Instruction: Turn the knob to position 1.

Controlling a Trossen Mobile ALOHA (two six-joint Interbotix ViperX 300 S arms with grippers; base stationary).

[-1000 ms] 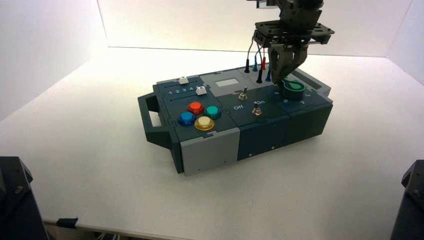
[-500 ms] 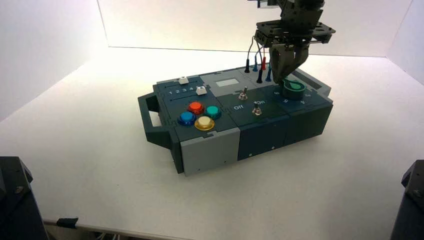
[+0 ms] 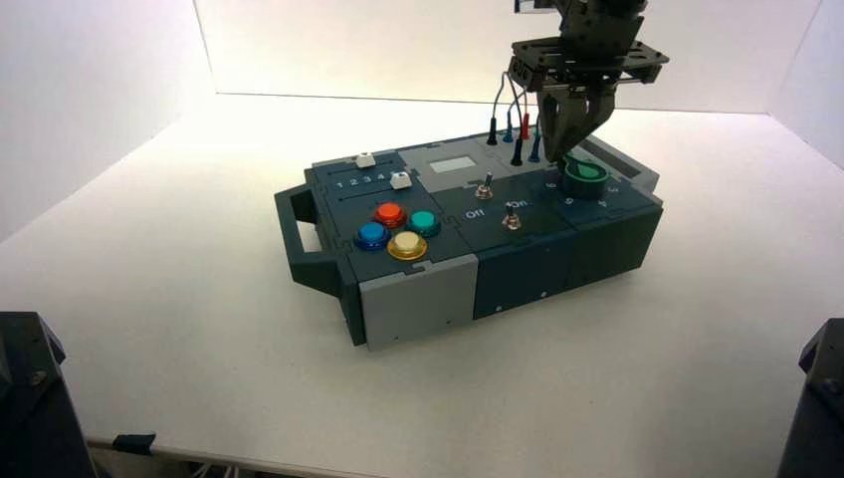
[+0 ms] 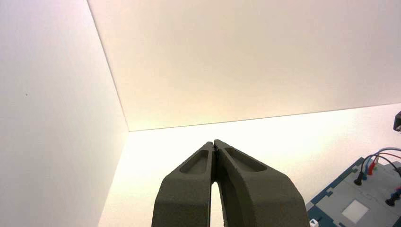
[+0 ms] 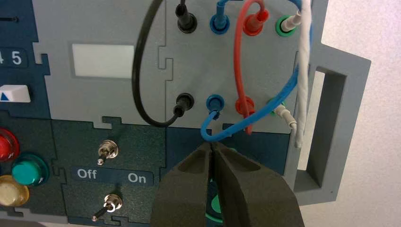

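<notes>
- High view, left to right: the box [image 3: 416,299] is seen angled, coloured push buttons [image 3: 407,245] nearest the left handle.
- Left gripper [image 4: 213,143], jaws together, is parked well apart, apparently unneeded.
- Right gripper [image 5: 212,144], jaws together, is held at the dark-green knob [image 3: 585,181], right end, probably so its pointer can be nudged; contact cannot be confirmed.

Robot test bench, likely lab: white table [image 3: 239,378] enclosed by plain white walls [image 3: 398,45]; button-and-switch box [image 3: 418,309] placed on it.
</notes>
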